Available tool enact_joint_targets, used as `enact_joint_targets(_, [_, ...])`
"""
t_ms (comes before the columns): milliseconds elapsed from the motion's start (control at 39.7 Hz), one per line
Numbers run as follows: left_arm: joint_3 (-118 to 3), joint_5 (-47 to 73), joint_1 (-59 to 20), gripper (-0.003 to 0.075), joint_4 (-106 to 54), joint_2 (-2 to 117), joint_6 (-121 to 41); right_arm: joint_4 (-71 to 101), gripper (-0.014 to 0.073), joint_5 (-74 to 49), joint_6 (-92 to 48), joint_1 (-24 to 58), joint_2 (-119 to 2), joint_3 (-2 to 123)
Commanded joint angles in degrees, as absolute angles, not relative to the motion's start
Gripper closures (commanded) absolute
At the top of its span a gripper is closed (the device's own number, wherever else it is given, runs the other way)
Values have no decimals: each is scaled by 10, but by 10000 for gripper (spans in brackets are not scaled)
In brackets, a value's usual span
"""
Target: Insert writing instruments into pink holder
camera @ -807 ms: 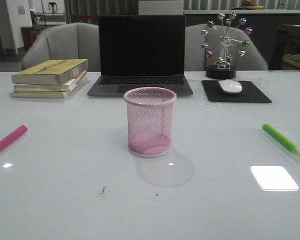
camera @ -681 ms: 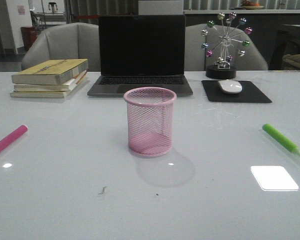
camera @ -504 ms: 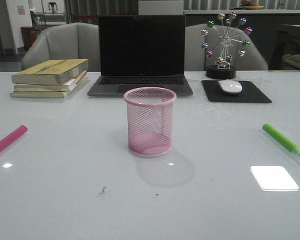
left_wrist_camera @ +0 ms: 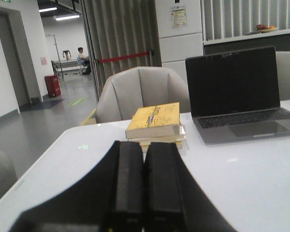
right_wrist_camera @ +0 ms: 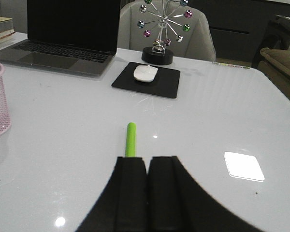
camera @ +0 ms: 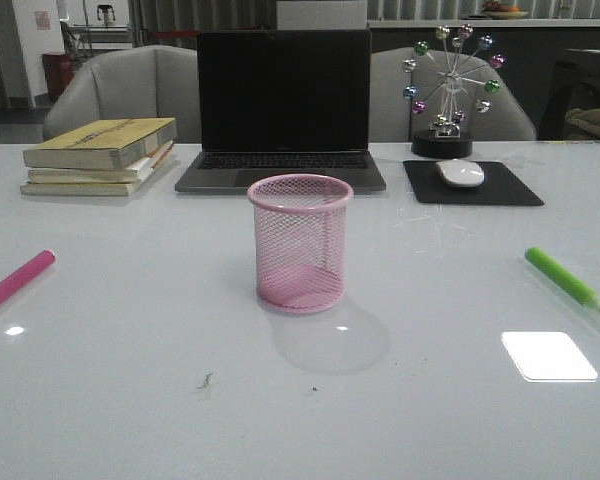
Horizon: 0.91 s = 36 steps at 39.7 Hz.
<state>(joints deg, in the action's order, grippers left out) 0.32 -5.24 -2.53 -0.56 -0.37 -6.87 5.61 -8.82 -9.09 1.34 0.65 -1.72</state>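
Mid-table, the pink holder (camera: pixel 300 243) — round wire mesh (solid rim) — stands upright.

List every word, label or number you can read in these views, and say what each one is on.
No text here can be read.
Yellow book: dark marks on the cover, too blurred to read.
Poster on the white panel in the left wrist view: print too small to read.
Pink notice on the hallway wall: unreadable.
Laptop: screen black, key legends too small.
Markers and holder: no visible print.
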Motion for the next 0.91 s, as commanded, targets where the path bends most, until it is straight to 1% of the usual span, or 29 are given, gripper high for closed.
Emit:
enact_joint_targets(0, [5,-152,-29,629,-6,-16,-67,52,536,-24,-93,15,17,-18])
enact_joint_targets(227, [4,-284,-29,629,-6,-16,-67,52,536,43,-93,15,17,-18])
enact_joint_targets(303, [4,-311,-29,629,-6,-16,-66,52,536,75,-93,15,17,-18])
enact_joint_targets(530, [-13,-310,-29,629,0,-15,-28,52,536,167,-80,15,17,-5])
enact_joint_targets(580, [-29,-297,-29,629,6,-14,-28,52,536,162,-71,15,17,13])
enact_joint_targets(630, [-54,-258,-29,629,20,-14,-28,52,536,142,-64,15,17,40])
enact_joint_targets(757, [-116,-169,-29,629,46,-13,-28,52,536,56,-64,15,12,123])
enact_joint_targets(883, [-174,-135,-29,629,43,7,-24,52,536,-3,-64,15,-19,201])
